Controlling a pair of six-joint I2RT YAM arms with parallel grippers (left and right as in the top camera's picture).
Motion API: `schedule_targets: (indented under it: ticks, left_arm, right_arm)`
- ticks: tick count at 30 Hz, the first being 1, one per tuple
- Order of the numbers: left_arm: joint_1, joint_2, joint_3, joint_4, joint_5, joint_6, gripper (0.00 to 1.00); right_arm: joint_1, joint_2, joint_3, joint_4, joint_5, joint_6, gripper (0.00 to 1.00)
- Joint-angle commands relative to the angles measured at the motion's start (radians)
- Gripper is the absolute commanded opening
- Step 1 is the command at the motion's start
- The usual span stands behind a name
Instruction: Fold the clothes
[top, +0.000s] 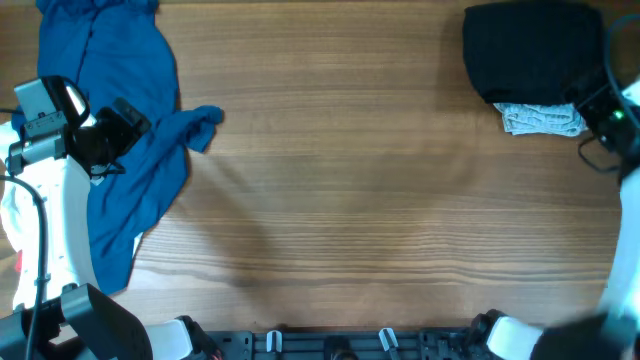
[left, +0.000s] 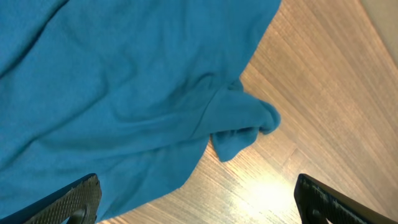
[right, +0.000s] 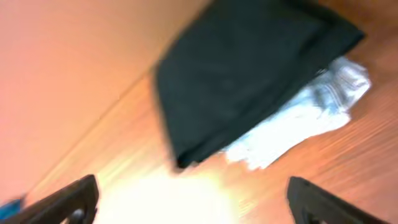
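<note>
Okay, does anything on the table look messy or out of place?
The blue garment lies rumpled and unfolded at the left of the table, its sleeve bunched. Far right, a pale cloth sticks out crookedly from under the folded black garment.

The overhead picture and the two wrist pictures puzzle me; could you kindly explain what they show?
This is a robot with two arms at a wooden table. The overhead picture looks straight down. The other two come from a camera on each wrist, so the dark tips at their lower corners are that arm's own fingers. The left gripper is open above a crumpled blue garment. The right gripper, also open, faces a folded black garment with a pale striped cloth showing at its edge; that view is blurred. Neither holds anything.
</note>
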Motion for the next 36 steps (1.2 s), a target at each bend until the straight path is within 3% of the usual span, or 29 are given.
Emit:
schedule_targets:
  ticks: [1,2,5,9,11,17,22,28,33,36]
  left_arm:
    - [0.003,0.008,0.002,0.002,0.008,-0.012,1.0]
    - [0.003,0.008,0.002,0.002,0.008,-0.012,1.0]
    - [0.003,0.008,0.002,0.002,0.008,-0.012,1.0]
    - [0.003,0.008,0.002,0.002,0.008,-0.012,1.0]
    - [0.003,0.008,0.002,0.002,0.008,-0.013,1.0]
    - [0.003,0.008,0.002,0.002,0.008,-0.013,1.0]
    - [0.003,0.008,0.002,0.002,0.008,-0.013,1.0]
    - [0.003,0.008,0.002,0.002,0.008,-0.013,1.0]
    - [0.003,0.008,0.002,0.002,0.008,-0.013,1.0]
    - [0.003,0.008,0.002,0.002,0.008,-0.012,1.0]
  right_arm:
    - [0.0,-0.206,0.014,-0.118,-0.255,0.033,0.99]
    - [0.0,-0.333,0.014,-0.229,-0.306,0.185,1.0]
    - [0.0,-0.441,0.014,-0.28,-0.299,0.374,0.99]
    - [0.0,-0.554,0.014,-0.368,-0.271,0.401,0.99]
    - [0.0,-0.586,0.014,-0.412,-0.243,0.335,0.99]
    - [0.018,-0.639,0.006,-0.32,-0.245,-0.138,1.0]
    - [0.192,-0.746,-0.159,-0.055,-0.237,-0.494,0.99]
    - [0.414,-0.986,-0.648,0.401,0.058,-0.338,1.0]
    - [0.465,-1.153,-0.977,0.627,0.085,-0.435,0.99]
    - [0.472,-1.264,-1.099,0.646,0.084,-0.491,1.0]
